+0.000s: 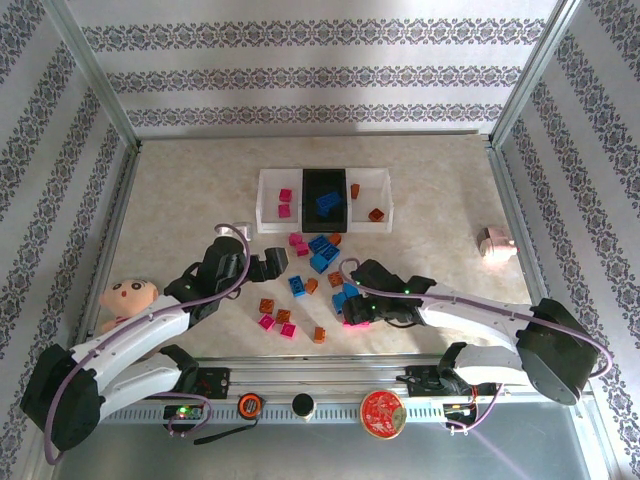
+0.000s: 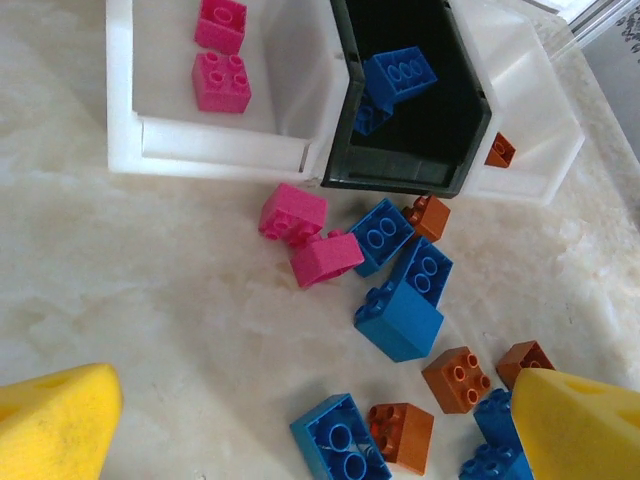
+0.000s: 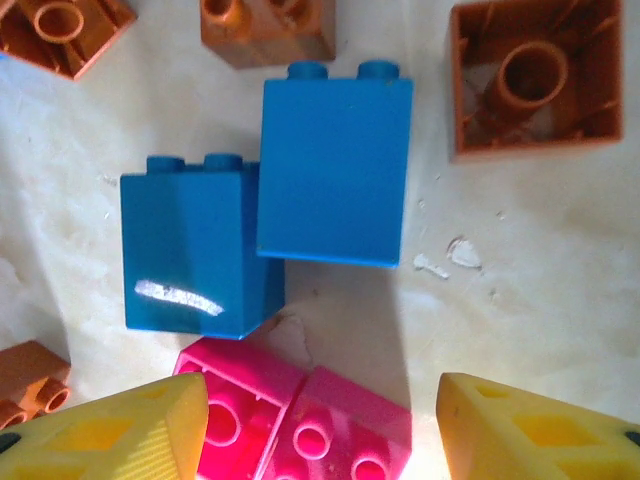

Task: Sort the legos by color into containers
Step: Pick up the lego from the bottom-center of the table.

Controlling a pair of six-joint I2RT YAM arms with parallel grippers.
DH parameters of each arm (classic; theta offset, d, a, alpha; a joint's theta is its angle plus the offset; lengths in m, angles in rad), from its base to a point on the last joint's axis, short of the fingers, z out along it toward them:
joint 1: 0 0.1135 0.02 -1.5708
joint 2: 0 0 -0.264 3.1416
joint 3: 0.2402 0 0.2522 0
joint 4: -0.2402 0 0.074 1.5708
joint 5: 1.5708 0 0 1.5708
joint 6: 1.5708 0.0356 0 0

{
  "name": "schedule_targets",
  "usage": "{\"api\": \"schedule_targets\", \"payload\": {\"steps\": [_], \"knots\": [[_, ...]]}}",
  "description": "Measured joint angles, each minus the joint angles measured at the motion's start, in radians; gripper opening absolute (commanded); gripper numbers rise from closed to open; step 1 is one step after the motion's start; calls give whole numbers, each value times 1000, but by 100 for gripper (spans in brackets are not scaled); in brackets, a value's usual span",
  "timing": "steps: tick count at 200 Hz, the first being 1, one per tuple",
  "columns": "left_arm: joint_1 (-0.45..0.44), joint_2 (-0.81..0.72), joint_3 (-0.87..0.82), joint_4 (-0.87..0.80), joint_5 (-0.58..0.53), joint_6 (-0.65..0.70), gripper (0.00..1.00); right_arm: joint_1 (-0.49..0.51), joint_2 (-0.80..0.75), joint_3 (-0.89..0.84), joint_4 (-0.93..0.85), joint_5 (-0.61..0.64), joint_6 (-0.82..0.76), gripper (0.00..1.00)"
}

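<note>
Yellow pads of my right gripper (image 3: 318,400) stand spread around two pink legos (image 3: 290,425) on the table, not yet closed on them. To grab cleanly I'd centre on one brick, clear of the blue pair (image 3: 270,220) just beyond. My left gripper (image 2: 315,385) gapes empty over the loose pile near the left white tray (image 2: 220,150), which holds two pink bricks.

Bright, even light; soft shadows beside the legos (image 3: 330,170), sharp focus.
</note>
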Motion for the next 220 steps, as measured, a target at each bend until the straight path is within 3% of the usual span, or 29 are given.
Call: {"api": "schedule_targets", "payload": {"steps": [51,119,185,220], "knots": [[0,-3,-11,0,-6,-11,100,26,98,49,21,-13,3,62],[0,-60,-27,-2,-40,-11,100,69,254,153,50,3,-5,51],[0,-60,-34,-3,-48,-14,100,71,336,218,56,54,-9,53],[0,-60,-41,-5,-52,-14,100,80,363,237,55,85,-9,40]]}}
